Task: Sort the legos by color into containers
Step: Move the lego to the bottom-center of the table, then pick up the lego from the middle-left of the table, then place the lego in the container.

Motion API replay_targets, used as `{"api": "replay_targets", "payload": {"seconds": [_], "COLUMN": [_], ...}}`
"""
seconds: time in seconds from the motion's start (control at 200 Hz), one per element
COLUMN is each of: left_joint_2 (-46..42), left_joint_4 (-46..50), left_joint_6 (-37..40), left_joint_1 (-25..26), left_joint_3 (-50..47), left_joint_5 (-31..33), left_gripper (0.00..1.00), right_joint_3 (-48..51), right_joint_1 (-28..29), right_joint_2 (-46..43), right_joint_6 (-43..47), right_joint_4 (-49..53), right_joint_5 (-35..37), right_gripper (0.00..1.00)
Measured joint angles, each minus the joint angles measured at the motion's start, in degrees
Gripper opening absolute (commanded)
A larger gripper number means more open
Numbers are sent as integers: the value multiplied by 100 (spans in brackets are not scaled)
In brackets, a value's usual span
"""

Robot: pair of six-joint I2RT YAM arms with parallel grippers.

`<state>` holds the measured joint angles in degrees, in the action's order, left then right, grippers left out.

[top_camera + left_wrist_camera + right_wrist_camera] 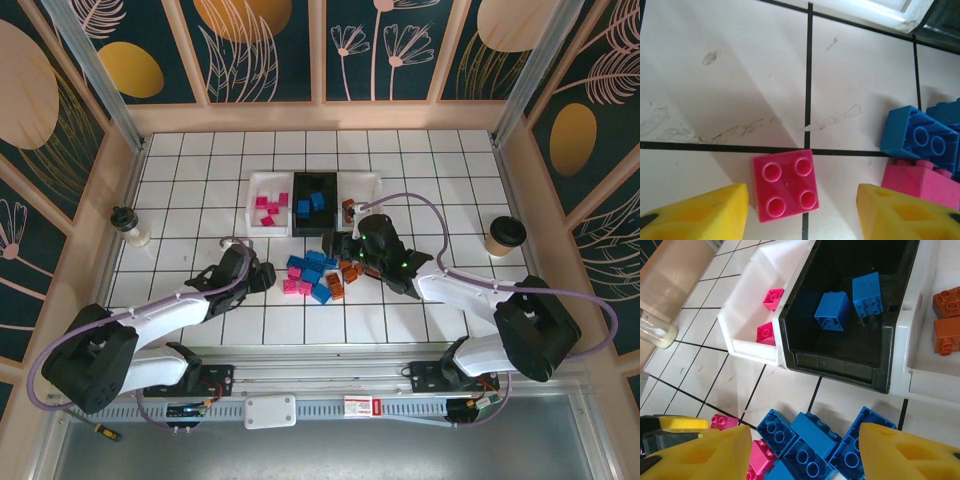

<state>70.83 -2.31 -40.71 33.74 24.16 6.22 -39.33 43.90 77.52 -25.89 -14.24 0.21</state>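
A loose pile of blue, pink and orange legos (315, 275) lies on the tiles in front of three trays. The left white tray (256, 190) holds pink bricks (771, 299), the black tray (835, 365) holds two blue bricks (832, 310), and the right white tray (920, 360) holds orange bricks (946, 320). My left gripper (802, 210) is open, its yellow fingers either side of a single pink 2x2 brick (785, 185), close to its left side. My right gripper (802, 455) is open, well above the blue bricks (810, 440) of the pile.
A small white bottle (130, 228) stands at the left wall and a paper coffee cup (505, 236) at the right. A blue brick (920, 137) and a pink brick (920, 180) lie just right of my left gripper. Wooden walls ring the tiled floor.
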Motion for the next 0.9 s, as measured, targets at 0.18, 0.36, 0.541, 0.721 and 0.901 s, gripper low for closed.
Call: {"api": "replay_targets", "payload": {"seconds": [0.18,0.36,0.541,0.721,0.901], "left_joint_2": [472,1067,1064,911,734], "left_joint_4": [-4,-37,-83,81,540], "left_joint_6": [85,160,221,212,334], "left_joint_1": [0,0,0,0,-17], "left_joint_3": [348,444,452,476,1355], "left_joint_5": [240,422,476,350,514], "left_gripper": [59,46,24,21,20], "right_joint_3": [111,225,391,590,752], "right_joint_1": [0,-7,-76,-170,-221], "right_joint_2": [-136,-385,-673,-929,-1143], "right_joint_6": [0,0,0,-17,-44], "right_joint_4": [0,11,26,33,42], "right_joint_5": [11,70,173,321,345], "right_gripper": [59,60,60,60,60]}}
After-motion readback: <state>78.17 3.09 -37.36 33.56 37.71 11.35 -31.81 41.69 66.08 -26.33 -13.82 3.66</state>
